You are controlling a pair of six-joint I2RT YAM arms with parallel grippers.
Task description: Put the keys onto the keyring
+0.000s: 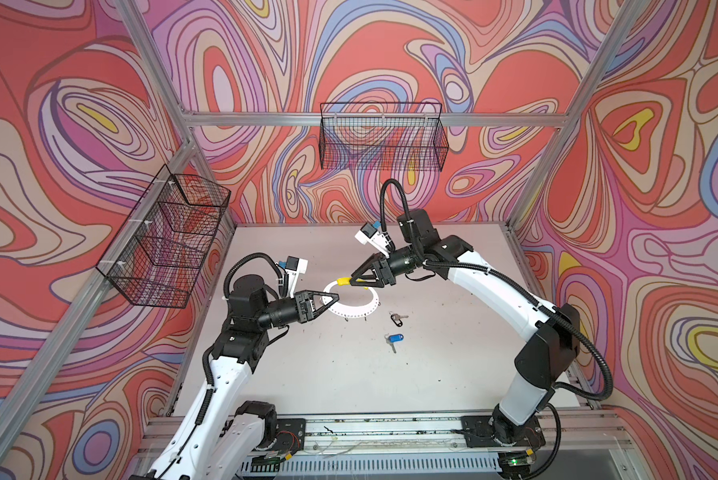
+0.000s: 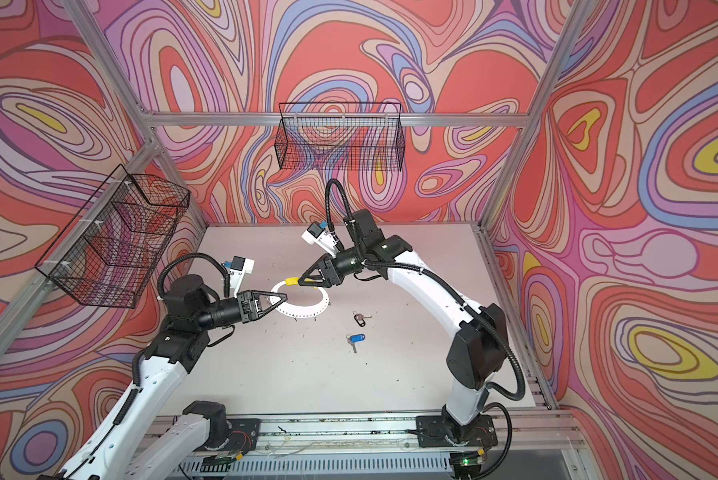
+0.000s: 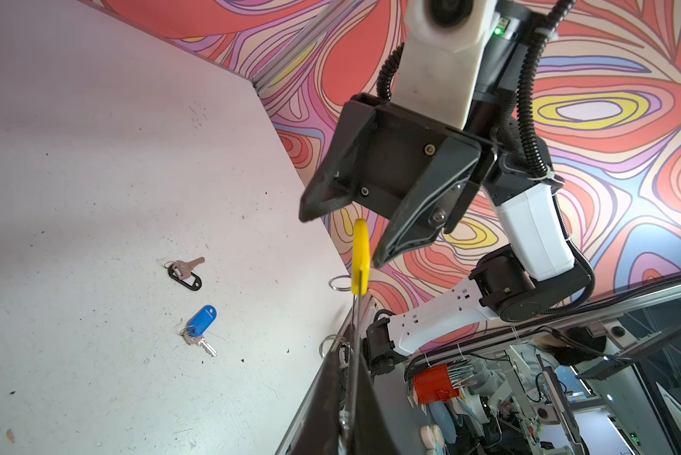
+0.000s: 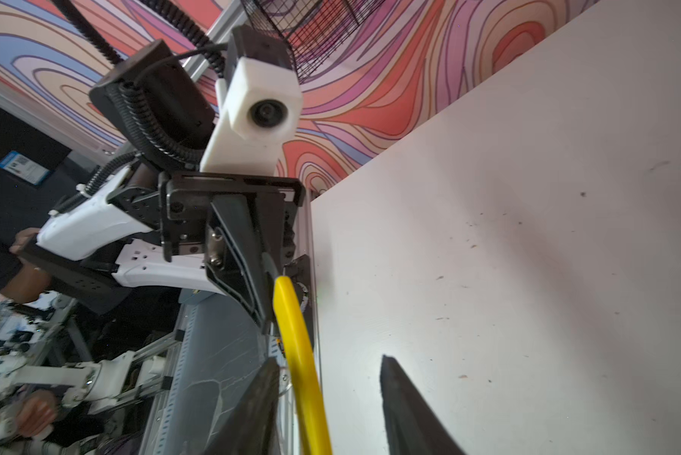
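Observation:
The keyring (image 1: 357, 312) (image 2: 307, 311) is held off the table, a flat pale ring with a yellow sleeve (image 1: 342, 281) (image 4: 295, 346) on its far arc. My left gripper (image 1: 335, 297) (image 3: 350, 394) is shut on the ring's left rim. My right gripper (image 1: 352, 279) (image 4: 327, 360) is open, and the yellow sleeve (image 3: 359, 256) runs between its spread fingers, close to one of them. Both keys lie on the table to the right of the ring. One has a black tag (image 1: 396, 319) (image 3: 185, 275). The other has a blue tag (image 1: 393, 338) (image 3: 200, 321) and lies nearer the front.
A black wire basket (image 1: 384, 137) hangs on the back wall and another (image 1: 166, 237) on the left wall. Small wire loops hang from the ring's near rim (image 3: 338, 283). The white table (image 1: 432, 374) is bounded by aluminium rails.

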